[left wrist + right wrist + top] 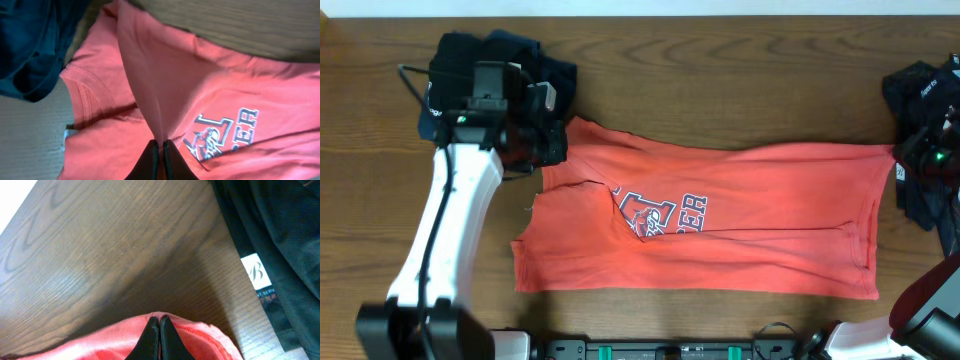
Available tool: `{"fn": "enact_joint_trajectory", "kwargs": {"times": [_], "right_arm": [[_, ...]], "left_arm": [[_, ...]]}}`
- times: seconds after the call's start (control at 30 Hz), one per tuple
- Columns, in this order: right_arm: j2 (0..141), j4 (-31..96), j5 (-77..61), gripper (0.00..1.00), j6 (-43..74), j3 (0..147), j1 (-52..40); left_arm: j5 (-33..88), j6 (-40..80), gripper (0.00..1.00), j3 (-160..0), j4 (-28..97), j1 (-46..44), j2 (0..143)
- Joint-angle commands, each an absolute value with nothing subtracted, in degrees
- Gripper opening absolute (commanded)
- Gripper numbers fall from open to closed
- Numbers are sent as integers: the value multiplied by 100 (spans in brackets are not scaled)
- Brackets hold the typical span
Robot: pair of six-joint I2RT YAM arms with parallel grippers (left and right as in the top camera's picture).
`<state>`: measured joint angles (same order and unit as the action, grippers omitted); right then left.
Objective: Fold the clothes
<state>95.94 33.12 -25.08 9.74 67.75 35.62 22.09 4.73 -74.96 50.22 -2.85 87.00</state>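
Observation:
The orange-red T-shirt lies stretched across the table with its navy-and-white lettering facing up. My left gripper is at the shirt's upper left corner. In the left wrist view its jaws are shut on a raised fold of the orange shirt. My right gripper is at the shirt's upper right corner. In the right wrist view its jaws are shut on the shirt's hem.
A dark navy garment lies bunched at the back left behind my left gripper, also in the left wrist view. A black garment with a white label lies at the right edge. Bare wooden table lies behind the shirt.

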Motion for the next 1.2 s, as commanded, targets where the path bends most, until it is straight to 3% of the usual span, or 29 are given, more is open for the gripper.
{"fn": "enact_joint_trajectory", "kwargs": {"times": [0.0, 1.17], "right_arm": [[9504, 3319, -2307, 1, 864, 6803, 3616], [9504, 3361, -2075, 1, 937, 6803, 3632]], "left_arm": [[2182, 528, 6, -7535, 5146, -292, 8256], [1852, 930, 6, -7535, 7057, -292, 7693]]}}
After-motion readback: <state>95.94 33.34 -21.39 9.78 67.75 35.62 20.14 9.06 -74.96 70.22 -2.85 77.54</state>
